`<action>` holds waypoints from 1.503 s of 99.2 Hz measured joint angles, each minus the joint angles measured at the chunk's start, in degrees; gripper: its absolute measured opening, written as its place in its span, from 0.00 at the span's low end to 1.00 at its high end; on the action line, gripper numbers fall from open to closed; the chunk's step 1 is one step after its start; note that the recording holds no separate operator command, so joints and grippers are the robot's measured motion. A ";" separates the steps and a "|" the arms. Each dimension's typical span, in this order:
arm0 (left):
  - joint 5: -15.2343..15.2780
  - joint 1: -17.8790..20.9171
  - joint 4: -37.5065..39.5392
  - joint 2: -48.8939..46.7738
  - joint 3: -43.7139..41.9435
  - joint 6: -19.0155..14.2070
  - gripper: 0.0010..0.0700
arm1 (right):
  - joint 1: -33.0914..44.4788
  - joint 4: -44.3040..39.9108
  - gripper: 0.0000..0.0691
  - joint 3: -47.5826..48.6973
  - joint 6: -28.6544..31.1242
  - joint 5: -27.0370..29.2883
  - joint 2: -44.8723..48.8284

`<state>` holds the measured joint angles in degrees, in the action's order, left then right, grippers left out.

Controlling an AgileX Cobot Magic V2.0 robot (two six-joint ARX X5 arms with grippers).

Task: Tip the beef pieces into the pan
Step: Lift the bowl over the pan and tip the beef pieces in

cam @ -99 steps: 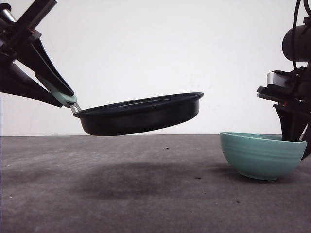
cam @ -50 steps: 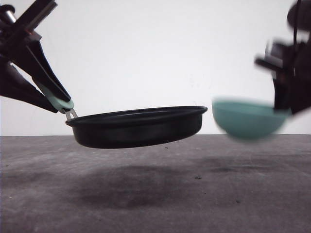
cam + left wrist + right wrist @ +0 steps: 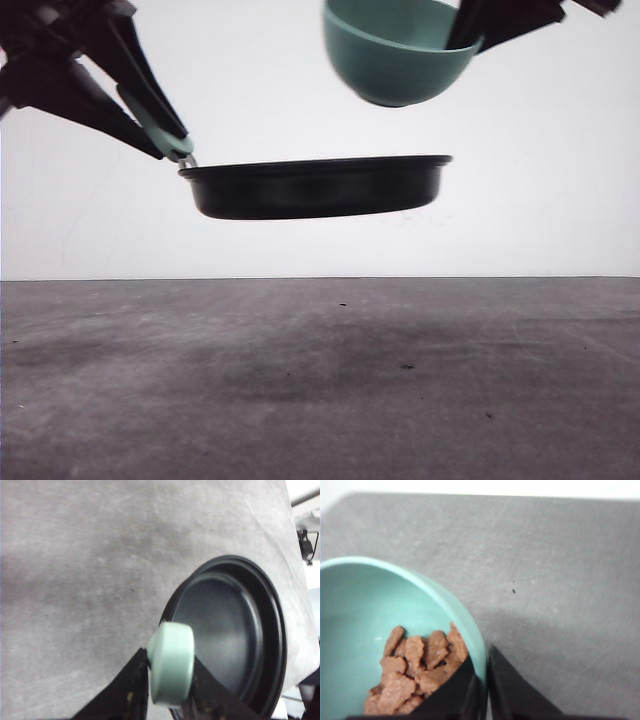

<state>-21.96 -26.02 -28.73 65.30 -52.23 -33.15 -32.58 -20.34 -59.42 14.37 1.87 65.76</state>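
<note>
Pan and bowl both riding in the air above the grey table.

The left gripper is clamping the mint-green handle of the black pan, holding it roughly level and well clear of the tabletop; the left wrist view is showing the pan's dark inside bare. The right gripper is pinching the rim of the teal bowl between its 2 fingers, 1 inside and 1 outside, holding the bowl higher than the pan, over its right part. The beef pieces are lying heaped in the bowl's bottom, near the gripped rim.
</note>
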 joint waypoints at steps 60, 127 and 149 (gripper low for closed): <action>-0.63 -1.40 -2.80 0.92 -2.60 -0.81 0.06 | -20.90 29.99 0.02 2.67 -38.45 35.76 3.28; -0.50 -1.11 -8.72 1.42 -8.04 -0.50 0.06 | -21.44 49.31 0.02 4.83 -78.66 25.57 3.37; -0.44 -0.13 -8.79 1.66 -8.04 -0.46 0.06 | -21.86 51.67 0.02 4.83 -81.50 23.65 3.37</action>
<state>-22.39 -26.15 -37.52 66.96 -60.27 -33.61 -54.43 31.33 -54.59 -67.13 25.52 69.12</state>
